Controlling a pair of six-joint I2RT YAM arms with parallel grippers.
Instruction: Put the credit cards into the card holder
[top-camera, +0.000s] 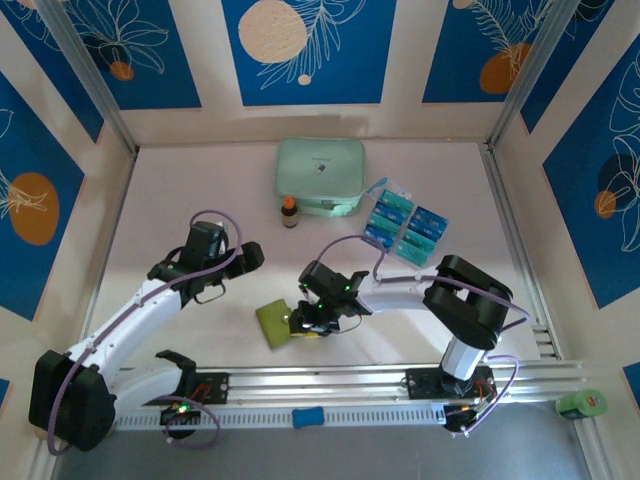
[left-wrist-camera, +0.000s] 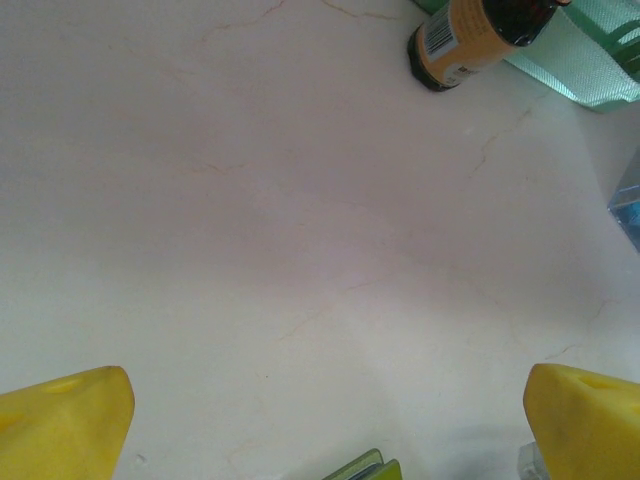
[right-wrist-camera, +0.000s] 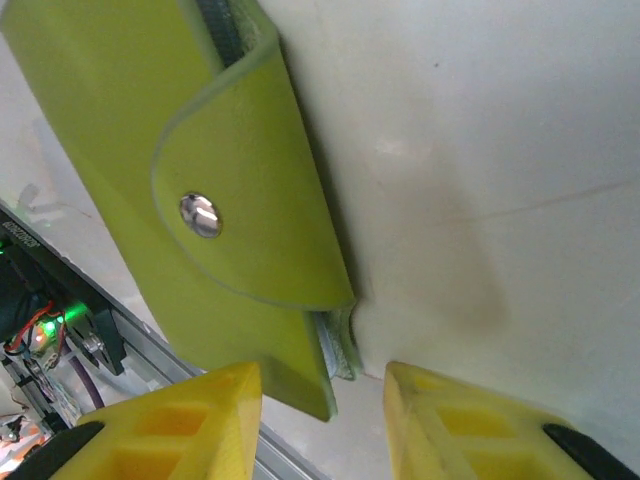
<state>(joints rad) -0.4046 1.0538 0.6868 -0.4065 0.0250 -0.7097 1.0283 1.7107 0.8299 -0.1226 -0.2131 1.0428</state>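
Note:
The olive-green card holder (top-camera: 273, 322) lies near the front of the table, its strap tab and silver stud (right-wrist-camera: 200, 214) facing my right wrist camera. My right gripper (top-camera: 305, 320) is low at its right edge. In the right wrist view the card holder (right-wrist-camera: 230, 200) has one corner between the narrowed jaws of that gripper (right-wrist-camera: 325, 400). The left finger overlaps the cover, and a gap remains before the right finger. The blue and teal credit cards (top-camera: 405, 228) lie spread out at the back right. My left gripper (top-camera: 245, 258) hovers open over bare table (left-wrist-camera: 325, 420), with a corner of the card holder (left-wrist-camera: 370, 468) just below it.
A mint-green zip case (top-camera: 320, 175) sits at the back centre, with a small amber bottle (top-camera: 289, 212) standing in front of it. The bottle (left-wrist-camera: 470, 35) and case (left-wrist-camera: 590, 60) are far ahead of my left gripper. A green tape roll (top-camera: 583, 404) rests beyond the rail at front right.

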